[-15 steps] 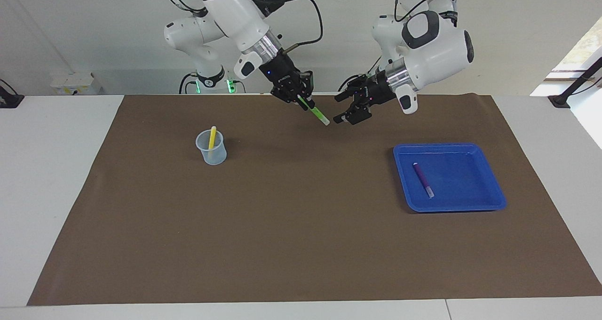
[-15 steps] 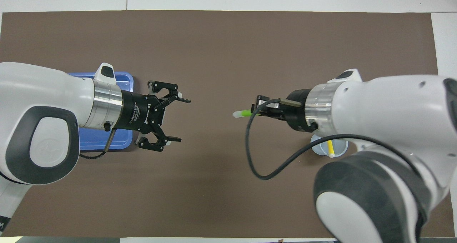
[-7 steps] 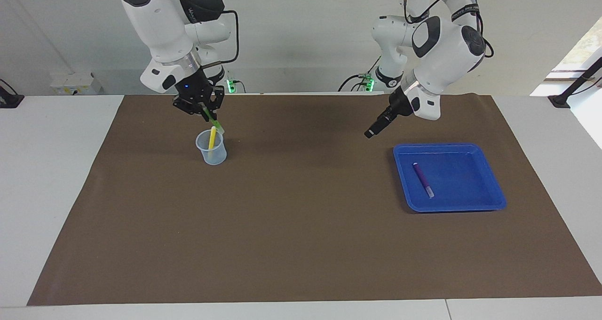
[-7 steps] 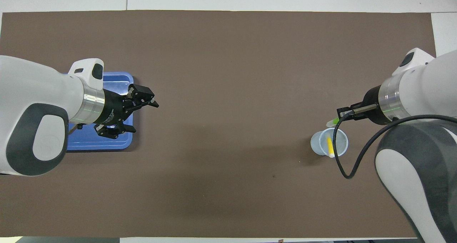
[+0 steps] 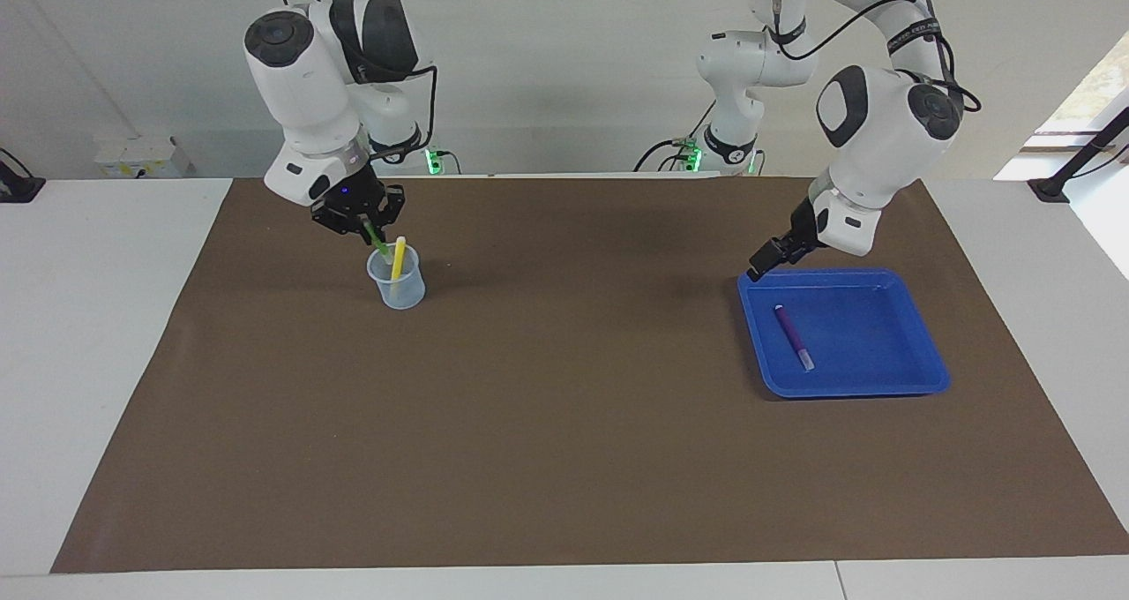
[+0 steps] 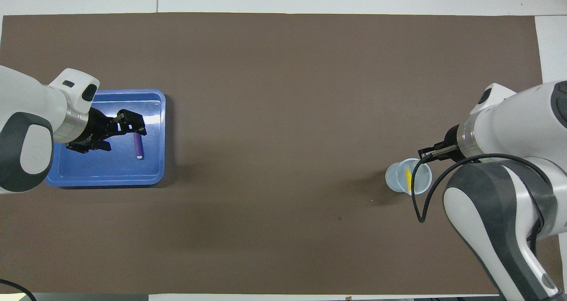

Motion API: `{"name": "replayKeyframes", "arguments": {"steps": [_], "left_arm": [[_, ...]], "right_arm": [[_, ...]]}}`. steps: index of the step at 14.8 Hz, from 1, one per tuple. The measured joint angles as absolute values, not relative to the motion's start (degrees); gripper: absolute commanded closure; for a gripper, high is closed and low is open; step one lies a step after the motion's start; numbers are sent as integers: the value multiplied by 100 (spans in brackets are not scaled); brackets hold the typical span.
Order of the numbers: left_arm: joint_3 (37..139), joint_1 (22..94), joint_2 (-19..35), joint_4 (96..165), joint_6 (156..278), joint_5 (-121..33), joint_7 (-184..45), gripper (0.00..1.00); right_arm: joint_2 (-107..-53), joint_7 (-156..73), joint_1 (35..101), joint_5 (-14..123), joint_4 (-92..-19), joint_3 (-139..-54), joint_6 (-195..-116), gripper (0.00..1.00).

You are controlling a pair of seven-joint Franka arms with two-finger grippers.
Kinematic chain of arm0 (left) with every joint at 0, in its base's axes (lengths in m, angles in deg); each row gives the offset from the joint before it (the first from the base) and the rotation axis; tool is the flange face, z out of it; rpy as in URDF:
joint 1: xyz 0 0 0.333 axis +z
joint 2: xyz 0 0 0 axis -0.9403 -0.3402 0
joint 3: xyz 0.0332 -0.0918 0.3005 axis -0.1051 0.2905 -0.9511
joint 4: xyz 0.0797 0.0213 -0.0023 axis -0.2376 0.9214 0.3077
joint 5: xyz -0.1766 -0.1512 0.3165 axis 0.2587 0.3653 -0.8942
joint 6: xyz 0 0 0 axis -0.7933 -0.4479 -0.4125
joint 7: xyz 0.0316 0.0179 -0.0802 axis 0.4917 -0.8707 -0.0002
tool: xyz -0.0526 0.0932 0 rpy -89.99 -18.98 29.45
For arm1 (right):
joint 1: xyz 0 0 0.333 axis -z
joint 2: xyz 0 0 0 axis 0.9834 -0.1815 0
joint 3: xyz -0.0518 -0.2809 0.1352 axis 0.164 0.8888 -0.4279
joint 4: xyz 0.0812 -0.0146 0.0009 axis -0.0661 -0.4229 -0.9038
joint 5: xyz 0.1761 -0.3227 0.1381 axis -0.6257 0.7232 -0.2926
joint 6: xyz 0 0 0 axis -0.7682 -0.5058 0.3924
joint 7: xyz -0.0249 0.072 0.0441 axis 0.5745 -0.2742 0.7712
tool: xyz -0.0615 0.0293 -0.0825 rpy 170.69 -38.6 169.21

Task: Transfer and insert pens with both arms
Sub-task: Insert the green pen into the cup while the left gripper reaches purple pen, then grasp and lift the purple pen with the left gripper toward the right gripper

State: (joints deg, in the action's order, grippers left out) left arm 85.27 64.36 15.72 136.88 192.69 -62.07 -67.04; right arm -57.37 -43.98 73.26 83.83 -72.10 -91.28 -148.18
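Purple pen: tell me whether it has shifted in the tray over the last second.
No. The purple pen lies at the same spot and the same slant in the blue tray as a second ago, pale end pointing away from the robots.

The facing camera sits high across the bench, looking back at both robots. The overhead camera hangs above the robots' end, looking steeply down and forward. The 2 views share the brown mat, half a turn apart.

yellow pen upright, purple pen flat
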Motion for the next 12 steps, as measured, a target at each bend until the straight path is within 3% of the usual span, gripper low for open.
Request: {"name": "replayKeyframes", "arguments": {"steps": [3, 4, 5, 6, 7, 8, 12], "left_arm": [[8527, 6698, 1085, 13698, 19836, -6342, -7539, 0], [8526, 6798, 930, 13698, 19974, -6344, -7804, 0], [8524, 6860, 790, 13698, 20111, -6345, -7965, 0], [8527, 6876, 661, 13696, 20233, -6346, -8044, 0], [8542, 6872, 553, 13695, 20331, -6359, -8078, 0], [8565, 6854, 446, 13693, 20413, -6403, -8105, 0], [8603, 6749, 137, 13566, 20530, -6503, -8111, 0]], "right_arm": [[-5740, -4398, 7326, 8383, -7349, -9145, -14911, 95], [-5748, -4398, 7326, 8383, -7377, -9150, -14924, 90], [-5759, -4398, 7326, 8383, -7417, -9153, -14991, 78], [-5765, -4398, 7326, 8383, -7469, -9154, -15075, 51], [-5766, -4398, 7326, 8383, -7518, -9154, -15130, 16], [-5766, -4408, 7325, 8383, -7548, -9156, -15142, 0], [-5742, -4490, 7321, 8375, -7501, -9180, -15136, 0]]}}
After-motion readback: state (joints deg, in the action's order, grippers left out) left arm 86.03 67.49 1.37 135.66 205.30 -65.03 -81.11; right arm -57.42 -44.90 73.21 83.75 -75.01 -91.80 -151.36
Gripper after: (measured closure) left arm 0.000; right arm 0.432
